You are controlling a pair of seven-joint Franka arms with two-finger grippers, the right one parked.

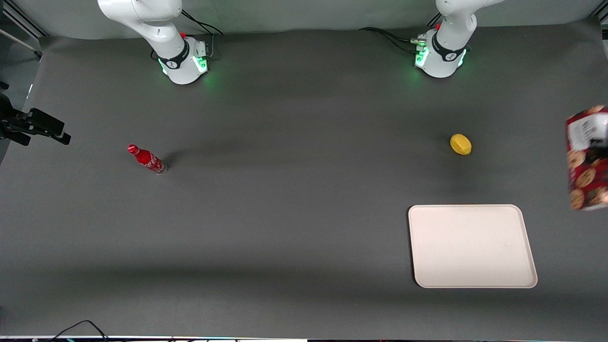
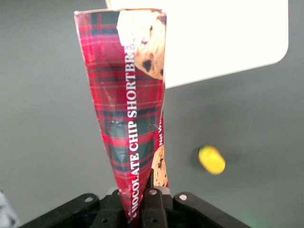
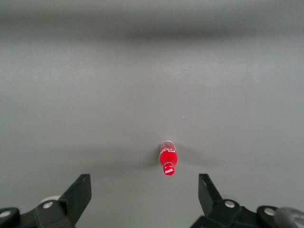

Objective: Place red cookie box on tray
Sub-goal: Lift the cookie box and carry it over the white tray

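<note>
My gripper (image 2: 142,202): clamped on the red cookie box (image 2: 130,118), held in the air.
Box axis: long axis points away from my fingers toward the tray (image 2: 223,38).

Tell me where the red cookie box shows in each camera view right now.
Front view: the red cookie box hangs lifted at the working arm's end of the table, beside the tray, not over it.
Left wrist view: the box is pinched in the claw, reaching toward the tray.
Right wrist view: not in it.
Shared landmark: the yellow lemon, near the tray in both.
</note>
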